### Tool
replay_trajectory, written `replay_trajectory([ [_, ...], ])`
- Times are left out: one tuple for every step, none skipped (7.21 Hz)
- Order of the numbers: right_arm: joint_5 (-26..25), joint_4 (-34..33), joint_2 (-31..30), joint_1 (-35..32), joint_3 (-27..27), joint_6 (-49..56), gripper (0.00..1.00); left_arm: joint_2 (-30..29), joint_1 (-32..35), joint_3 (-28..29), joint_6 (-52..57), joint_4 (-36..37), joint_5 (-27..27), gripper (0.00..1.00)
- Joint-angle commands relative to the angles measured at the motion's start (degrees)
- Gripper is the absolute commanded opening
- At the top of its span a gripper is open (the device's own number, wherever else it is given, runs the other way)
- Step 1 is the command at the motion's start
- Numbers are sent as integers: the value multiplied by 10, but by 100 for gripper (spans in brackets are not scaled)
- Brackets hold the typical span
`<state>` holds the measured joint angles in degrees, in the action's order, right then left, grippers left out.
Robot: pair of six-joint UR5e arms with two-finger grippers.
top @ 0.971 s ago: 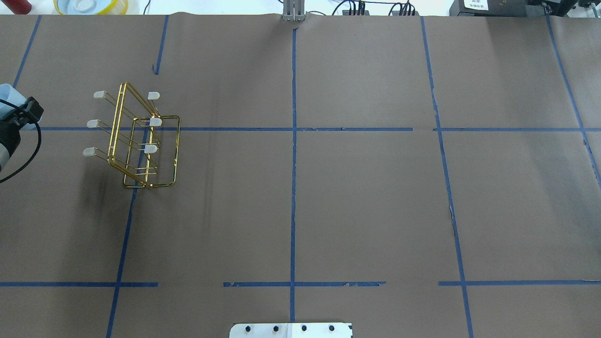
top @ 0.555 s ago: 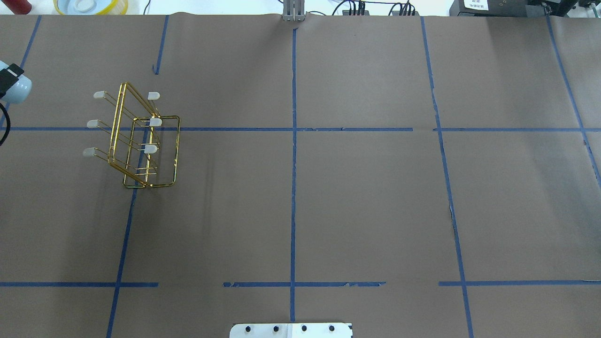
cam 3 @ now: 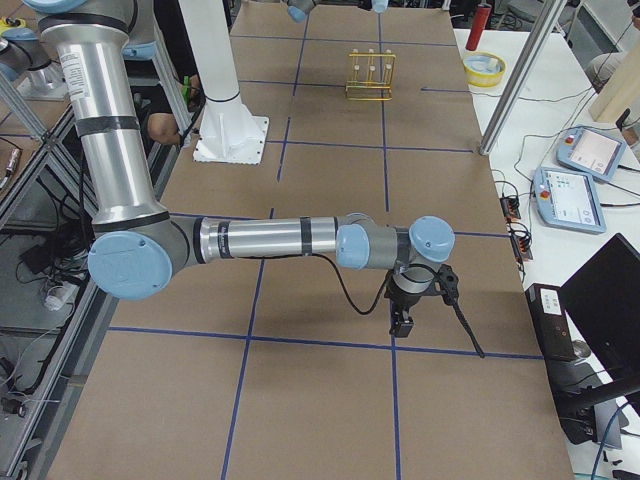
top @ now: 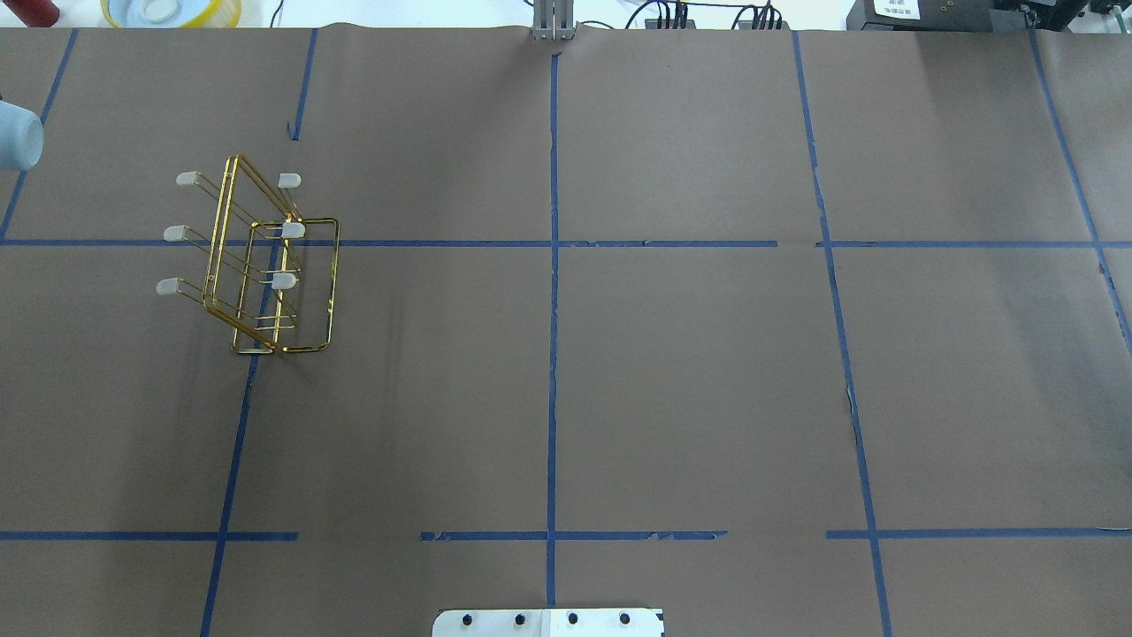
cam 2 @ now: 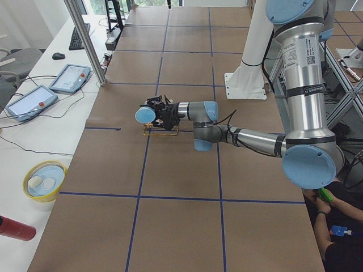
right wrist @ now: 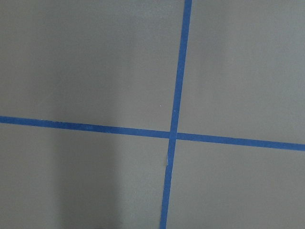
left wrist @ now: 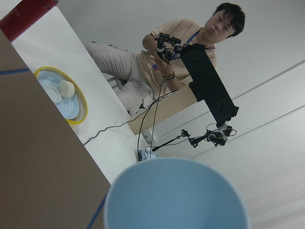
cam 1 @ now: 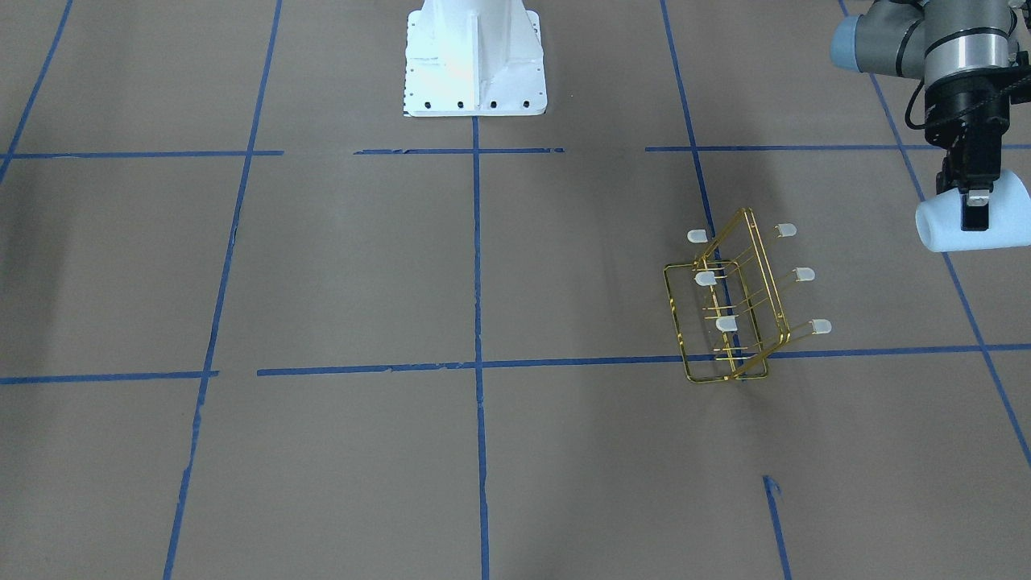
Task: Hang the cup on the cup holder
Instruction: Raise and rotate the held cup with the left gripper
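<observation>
The cup [cam 1: 999, 221] is a pale-blue tumbler held on its side in my left gripper [cam 1: 976, 211], which is shut on it in the air. It shows at the left edge of the overhead view [top: 18, 146] and fills the bottom of the left wrist view [left wrist: 176, 195]. The cup holder [cam 1: 737, 310], a gold wire rack with white-capped prongs, stands on the table [top: 252, 265], apart from the cup. In the exterior left view the gripper [cam 2: 163, 113] partly hides the rack [cam 2: 161, 132]. My right gripper [cam 3: 402, 322] points down over the table; I cannot tell whether it is open.
A yellow bowl [cam 2: 44, 180] and a red bottle [cam 2: 16, 228] sit beyond the table's end on my left. The white robot base [cam 1: 474, 56] stands at the table's middle. An operator [left wrist: 190, 43] sits beyond the bowl. Blue tape lines [right wrist: 174, 135] cross the brown table.
My left arm has moved with the cup toward the far side and out of the overhead view's left edge; only the cup's end shows now. The rack has not moved.
</observation>
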<state>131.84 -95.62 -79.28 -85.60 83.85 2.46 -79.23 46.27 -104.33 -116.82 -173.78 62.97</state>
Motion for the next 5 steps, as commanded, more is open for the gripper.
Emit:
replay_trajectory([
  [0, 0, 0, 0, 0, 0, 100, 8, -9, 2, -197, -35, -1, 0],
  [0, 0, 0, 0, 0, 0, 100, 11, -31, 2, -251, -36, 0, 0],
  [0, 0, 0, 1, 0, 0, 100, 11, -51, 7, -316, -57, -2, 0],
  [0, 0, 0, 0, 0, 0, 100, 22, -61, 11, -375, -90, -4, 0],
  [0, 0, 0, 0, 0, 0, 100, 43, -72, 11, -424, -123, -5, 0],
])
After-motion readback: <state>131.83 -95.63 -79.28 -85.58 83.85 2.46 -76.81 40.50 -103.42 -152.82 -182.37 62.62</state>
